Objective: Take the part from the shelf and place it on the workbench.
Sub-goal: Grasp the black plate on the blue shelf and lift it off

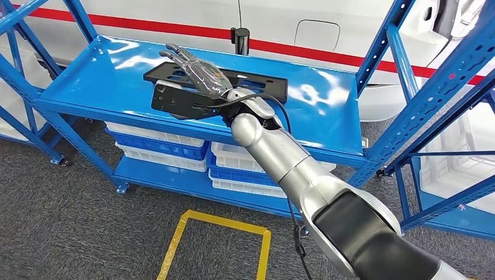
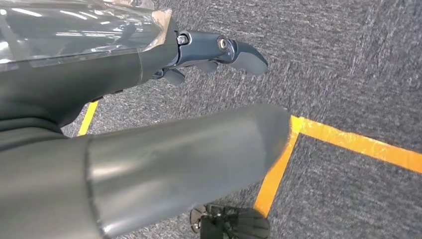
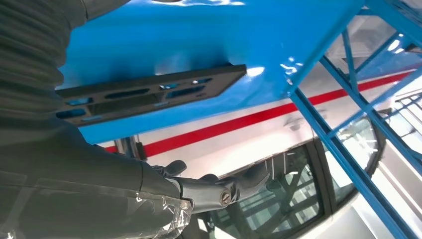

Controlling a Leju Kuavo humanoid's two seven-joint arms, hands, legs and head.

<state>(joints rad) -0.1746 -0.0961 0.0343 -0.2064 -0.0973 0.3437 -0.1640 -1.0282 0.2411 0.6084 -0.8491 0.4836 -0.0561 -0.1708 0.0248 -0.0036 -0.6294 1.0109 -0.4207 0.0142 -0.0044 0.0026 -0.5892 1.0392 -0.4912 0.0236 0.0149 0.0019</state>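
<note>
Part: a flat black rectangular plate with slotted cut-outs (image 1: 257,81) lies on the top deck of the blue metal shelf (image 1: 315,111), toward its middle, long side running across the deck. In the right wrist view the same plate (image 3: 149,92) lies flat against the glossy blue surface.
Right hand: the right hand (image 1: 198,73), at the end of the silver arm, reaches over the plate with its fingers stretched out and a little apart, palm down. It holds nothing; whether the palm touches the plate cannot be told. In the right wrist view the fingers (image 3: 239,181) show extended and free of the plate.
Left hand: the left hand (image 2: 219,52) hangs low above the grey carpet floor (image 2: 348,59), fingers loosely extended, nothing in them.
Under the deck: white and blue stacked plastic crates (image 1: 163,149) fill the lower shelf level.
Floor: a yellow taped rectangle outline (image 1: 216,230) marks the carpet in front of the shelf.
Behind the shelf: a white vehicle body behind a red barrier belt, and a small black cylinder (image 1: 240,39) standing at the deck's back edge.
</note>
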